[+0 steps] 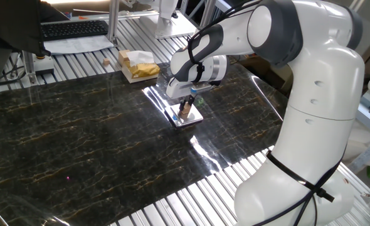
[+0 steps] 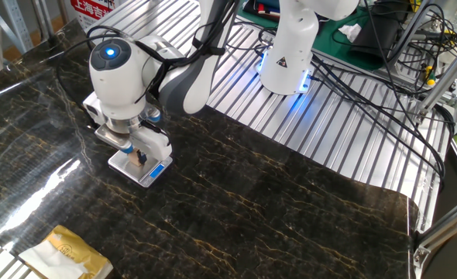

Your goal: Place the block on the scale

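Note:
The scale (image 1: 194, 118) is a small square device with a shiny plate, lying on the dark marble-patterned mat; in the other fixed view (image 2: 128, 163) its blue mark faces the front edge. My gripper (image 1: 185, 108) points straight down over the plate. The tiny tan block (image 1: 185, 113) sits between the fingertips, at or just above the plate; contact with the plate cannot be told. In the other fixed view the block (image 2: 141, 160) shows as a small brown spot under the gripper (image 2: 139, 155). The fingers look closed on it.
A pale-yellow boxy stack (image 1: 138, 64) stands at the mat's far edge and appears in the other fixed view (image 2: 66, 252) at the near left. A small tan piece (image 1: 104, 63) lies on the slatted table beside it. A keyboard (image 1: 72, 28) lies behind. The arm's base (image 2: 288, 54) stands beside the mat.

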Controlling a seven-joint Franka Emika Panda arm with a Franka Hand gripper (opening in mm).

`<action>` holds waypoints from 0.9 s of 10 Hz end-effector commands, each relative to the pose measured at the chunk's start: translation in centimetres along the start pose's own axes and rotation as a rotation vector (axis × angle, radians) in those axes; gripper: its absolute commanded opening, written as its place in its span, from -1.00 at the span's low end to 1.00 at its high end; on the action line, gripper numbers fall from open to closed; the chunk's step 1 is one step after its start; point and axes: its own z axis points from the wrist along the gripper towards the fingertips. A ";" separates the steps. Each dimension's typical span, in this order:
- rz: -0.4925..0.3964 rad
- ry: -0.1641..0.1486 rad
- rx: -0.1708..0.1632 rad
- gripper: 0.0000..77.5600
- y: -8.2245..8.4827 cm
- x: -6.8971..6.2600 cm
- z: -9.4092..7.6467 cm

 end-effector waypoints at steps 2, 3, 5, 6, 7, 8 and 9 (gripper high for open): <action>0.000 -0.004 0.004 -0.97 0.0 -0.1 -0.2; 0.001 -0.004 0.007 -0.97 0.0 -0.1 -0.2; 0.003 -0.003 0.008 -0.97 0.0 -0.1 -0.2; 0.003 -0.002 0.008 -0.97 0.0 -0.1 -0.1; 0.004 0.000 0.009 -0.97 0.0 -0.1 -0.1; 0.004 0.000 0.009 -0.97 0.0 -0.1 -0.1; 0.007 0.000 0.009 -0.97 0.0 -0.1 0.0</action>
